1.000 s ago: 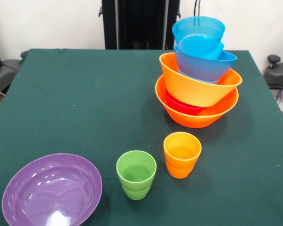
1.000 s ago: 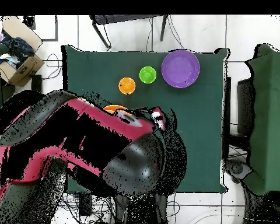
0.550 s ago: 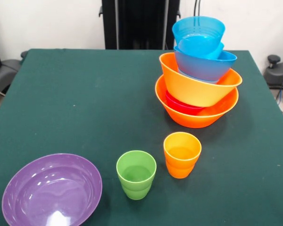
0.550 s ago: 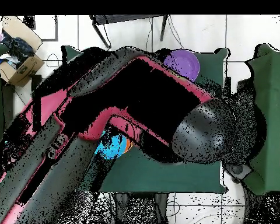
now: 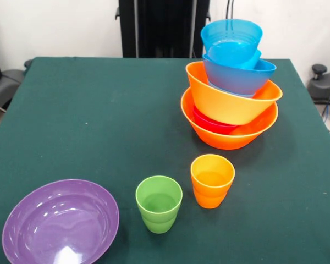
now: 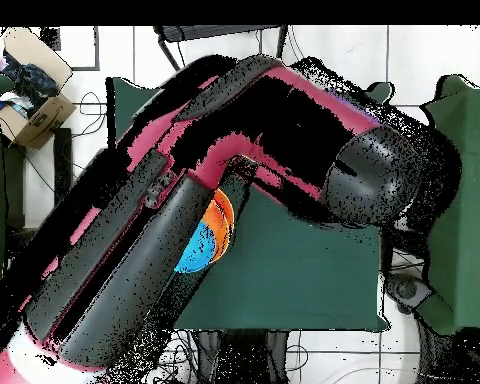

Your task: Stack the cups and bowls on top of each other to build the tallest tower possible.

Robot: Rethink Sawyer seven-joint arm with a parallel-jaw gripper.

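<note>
The tower (image 5: 231, 82) stands upper right, leaning rightward; green cup (image 5: 159, 204), orange cup (image 5: 212, 180) and purple bowl (image 5: 60, 223) sit below. The arm (image 6: 234, 180) possibly hides the hand; its state cannot be told.

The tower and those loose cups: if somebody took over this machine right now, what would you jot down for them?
Gripper: not seen in either view; the arm sweeps across the overhead view, hiding most of the table.
Tower: stands at one side of the table, leaning. From the base up: large orange bowl, red bowl, second orange bowl, then blue bowls, the top one tilted.
Still loose: purple bowl, green cup, orange cup, all upright on the cloth.
Left: add those three to the tower.
</note>
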